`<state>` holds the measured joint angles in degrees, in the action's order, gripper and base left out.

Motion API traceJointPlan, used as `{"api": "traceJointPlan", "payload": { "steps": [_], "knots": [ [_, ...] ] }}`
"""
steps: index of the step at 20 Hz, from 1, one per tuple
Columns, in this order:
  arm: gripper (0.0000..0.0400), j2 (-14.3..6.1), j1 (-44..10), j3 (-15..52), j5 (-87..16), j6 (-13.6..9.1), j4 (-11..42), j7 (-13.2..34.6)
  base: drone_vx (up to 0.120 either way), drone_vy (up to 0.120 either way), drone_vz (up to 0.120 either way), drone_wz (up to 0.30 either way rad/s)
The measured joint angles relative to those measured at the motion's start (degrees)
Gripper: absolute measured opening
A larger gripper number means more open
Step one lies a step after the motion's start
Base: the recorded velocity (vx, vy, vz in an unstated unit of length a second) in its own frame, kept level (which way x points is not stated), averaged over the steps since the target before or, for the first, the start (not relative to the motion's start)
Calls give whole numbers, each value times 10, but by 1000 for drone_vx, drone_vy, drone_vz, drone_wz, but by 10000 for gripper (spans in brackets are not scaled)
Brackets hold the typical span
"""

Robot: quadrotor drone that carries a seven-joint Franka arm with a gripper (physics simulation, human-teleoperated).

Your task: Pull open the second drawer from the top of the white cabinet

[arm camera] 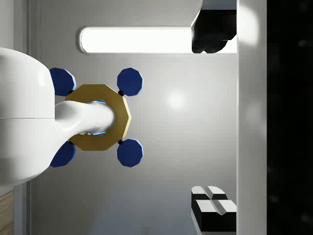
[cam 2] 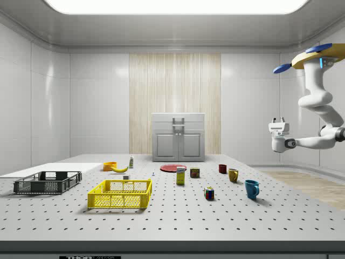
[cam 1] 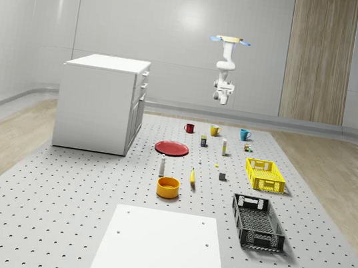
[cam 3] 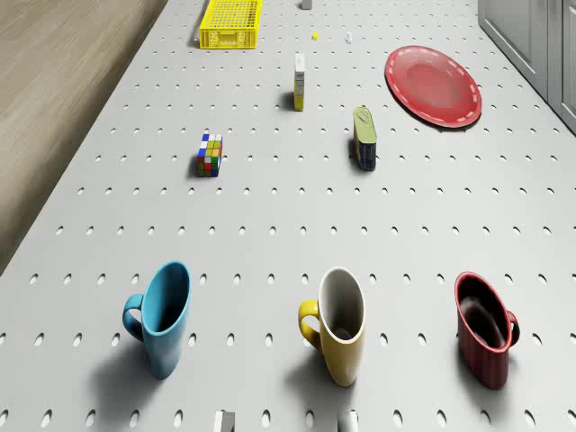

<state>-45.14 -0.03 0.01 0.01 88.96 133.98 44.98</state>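
Across the room in the whole-scene view, the white cabinet (cam 1: 96,105) stands on the perforated table (cam 1: 51,223) toward the view's left. Its drawer fronts face the red plate (cam 1: 172,148). The drone (cam 1: 230,40) hovers high over the table's far end, above the row of mugs and well apart from the cabinet, with the gripper (cam 1: 222,100) hanging below it.

From the side view, the cabinet faces me at the table's far end. The second drawer's handle (cam 2: 178,128) sits just under the top one, a small bar on the front. The drone floats at the view's right, its arm folded beneath.

Looking down from the drone view, the blue mug (cam 3: 162,315), yellow mug (cam 3: 337,324) and red mug (cam 3: 486,328) lie below, and the cabinet's edge shows beyond the plate.

Through the wrist view, the two fingers (arm camera: 212,34) stand wide apart with nothing between them, and the camera looks up at the drone's underside.

I'd judge the drawer rigid and sliding on rails, resisting a little at first. The handle bar is the place to grip, squarely at its middle, pulling straight outward.
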Motion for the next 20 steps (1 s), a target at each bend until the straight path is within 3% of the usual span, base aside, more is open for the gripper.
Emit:
{"api": "traceJointPlan", "payload": {
  "steps": [4, 10, 20],
  "knots": [
    [329, 7, -1, 1, 0, -39, -48, -1, 0, 0, 0, 0],
    [306, 31, -2, 1, 1, -83, -118, -1, 0, 0, 0, 0],
    [301, 48, -3, 2, 1, -108, -166, -2, 0, 0, 0, 0]
  ]
}}
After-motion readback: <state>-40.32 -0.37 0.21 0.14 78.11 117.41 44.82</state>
